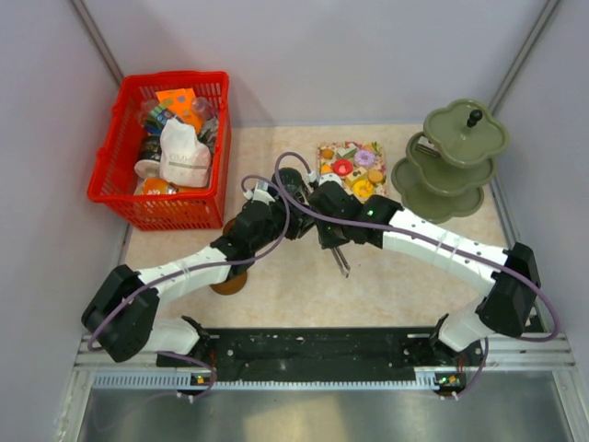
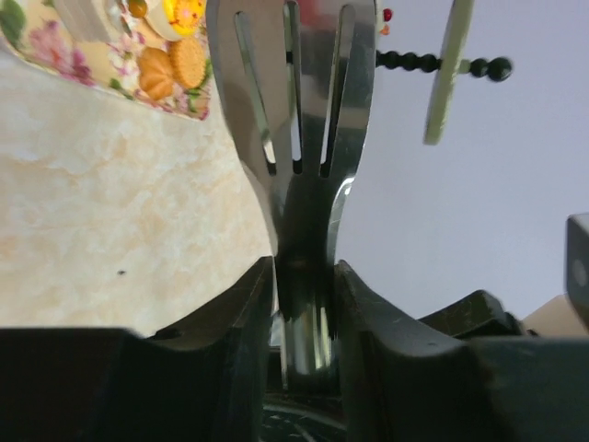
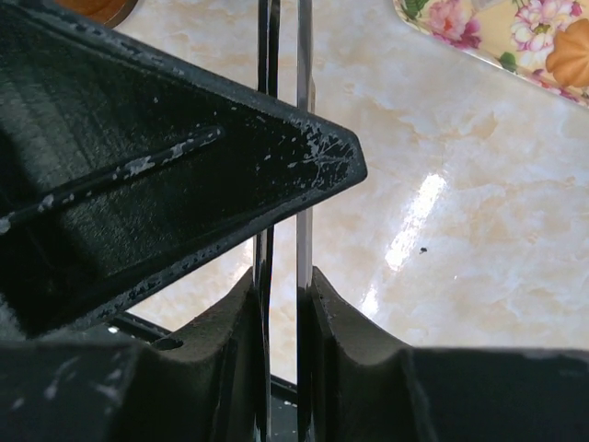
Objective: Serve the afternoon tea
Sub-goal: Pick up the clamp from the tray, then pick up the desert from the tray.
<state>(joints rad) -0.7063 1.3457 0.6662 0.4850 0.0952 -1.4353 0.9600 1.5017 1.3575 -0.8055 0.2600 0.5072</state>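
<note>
Both grippers hold the thin metal tongs [image 1: 340,259] over the table's middle. My left gripper [image 2: 304,276] is shut on the tongs [image 2: 294,110] just below their slotted end. My right gripper [image 3: 283,281] is shut across the tongs' two thin blades [image 3: 304,110], which stand slightly apart. A floral tray [image 1: 324,147] of toy pastries [image 1: 342,167] lies just beyond the grippers and also shows in the left wrist view [image 2: 55,55]. The olive-green three-tier stand [image 1: 451,157] is at the far right. Two brown saucers lie under the left arm. A dark mug shows partly behind the grippers.
The red plastic basket [image 1: 115,157] of mixed clutter stands at the far left. The left gripper's black body [image 3: 138,157] fills the upper left of the right wrist view. Grey walls enclose the table on three sides.
</note>
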